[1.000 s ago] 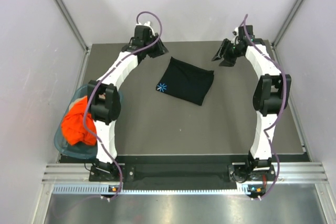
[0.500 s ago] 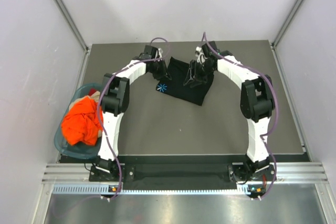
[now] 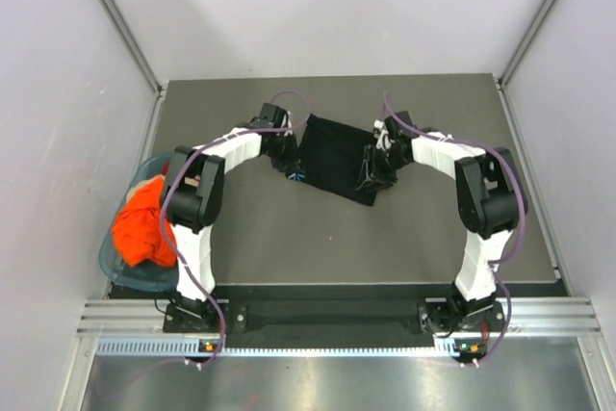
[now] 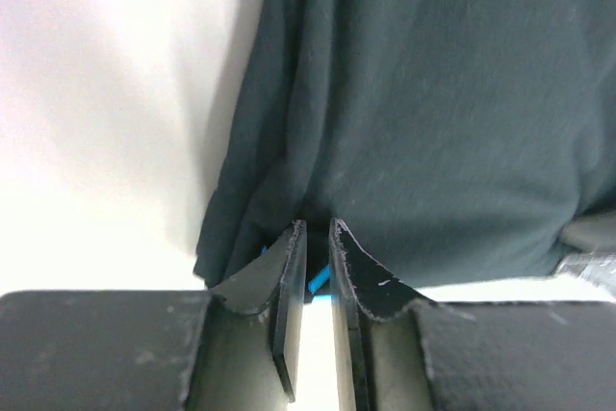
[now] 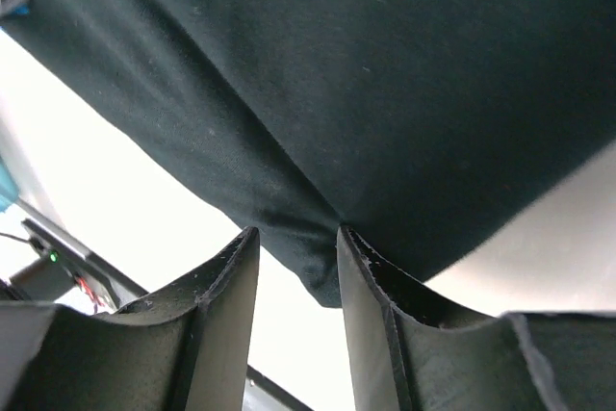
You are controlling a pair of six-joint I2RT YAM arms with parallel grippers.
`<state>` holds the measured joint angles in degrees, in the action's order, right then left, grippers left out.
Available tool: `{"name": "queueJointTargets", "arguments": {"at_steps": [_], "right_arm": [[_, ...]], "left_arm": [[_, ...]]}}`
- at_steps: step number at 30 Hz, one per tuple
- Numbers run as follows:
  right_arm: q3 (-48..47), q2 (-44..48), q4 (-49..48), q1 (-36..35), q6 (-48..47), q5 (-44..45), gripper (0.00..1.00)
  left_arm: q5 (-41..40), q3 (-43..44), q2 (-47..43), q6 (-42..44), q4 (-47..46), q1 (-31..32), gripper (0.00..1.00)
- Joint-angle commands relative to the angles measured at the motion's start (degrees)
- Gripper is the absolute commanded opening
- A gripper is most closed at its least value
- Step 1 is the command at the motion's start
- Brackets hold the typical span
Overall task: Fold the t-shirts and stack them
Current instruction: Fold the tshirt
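The black t-shirt (image 3: 337,151) lies folded in the middle of the table. My left gripper (image 3: 292,168) is at its near left corner. In the left wrist view the gripper (image 4: 316,228) has its jaws almost together on the edge of the shirt (image 4: 433,93), with the blue mark (image 4: 318,282) between them. My right gripper (image 3: 371,177) is at the near right corner. In the right wrist view that gripper (image 5: 296,233) is open, with the corner of the shirt (image 5: 385,64) between its jaws. The orange t-shirt (image 3: 142,223) lies bunched in the basket.
The teal basket (image 3: 108,259) sits at the table's left edge beside the left arm's base. Grey walls close in the table at left, right and back. A metal rail runs along the near edge.
Both arms have swung in from the back of the table and come down on the black shirt, left at its left corner, right at its right corner. The left jaws have closed.
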<state>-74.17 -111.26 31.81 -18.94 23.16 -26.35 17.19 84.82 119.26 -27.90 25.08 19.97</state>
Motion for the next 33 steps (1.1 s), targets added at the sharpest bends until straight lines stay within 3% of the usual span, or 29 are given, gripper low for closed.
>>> {"name": "queueJointTargets", "arguments": {"at_steps": [1,5,10,14,15,18,19,22,28,33], "right_arm": [[6.83,4.02,4.22,0.39,-1.01,0.69,0.39],[5.19,9.21,6.15,1.27,-0.22,-1.68,0.40],[-3.51,10.02,9.32,1.54,0.13,-4.67,0.41],[-1.69,7.39,1.96,1.01,6.96,-14.66,0.40],[-0.55,7.29,-4.24,0.66,8.90,-16.61,0.39],[3.94,6.59,-14.28,-0.05,14.62,-21.28,0.15],[5.77,6.06,-15.71,-0.13,15.94,-22.85,0.01],[8.94,2.99,-16.26,0.22,13.34,-23.92,0.00],[22.19,3.42,-17.66,5.22,7.96,-22.25,0.00],[23.99,7.63,-13.10,8.30,4.53,-22.96,0.00]], "left_arm": [[-3.66,-8.25,-6.13,3.20,7.27,1.04,0.22],[-2.34,-7.92,-12.91,3.90,9.01,1.39,0.23],[0.46,2.19,-13.62,2.86,11.40,1.39,0.24],[11.78,0.89,-11.96,-1.17,3.94,1.92,0.24],[16.42,0.09,-10.56,-2.32,0.62,2.18,0.24],[22.78,-5.52,-8.79,-7.33,-6.59,2.97,0.23],[23.41,-7.02,-8.35,-8.39,-10.37,2.97,0.23],[22.73,-11.07,-5.98,-10.16,-12.43,3.06,0.21],[13.15,-17.04,-3.60,-4.89,-4.97,1.48,0.18],[11.11,-19.34,-8.86,-1.55,-1.19,1.48,0.17]]}}
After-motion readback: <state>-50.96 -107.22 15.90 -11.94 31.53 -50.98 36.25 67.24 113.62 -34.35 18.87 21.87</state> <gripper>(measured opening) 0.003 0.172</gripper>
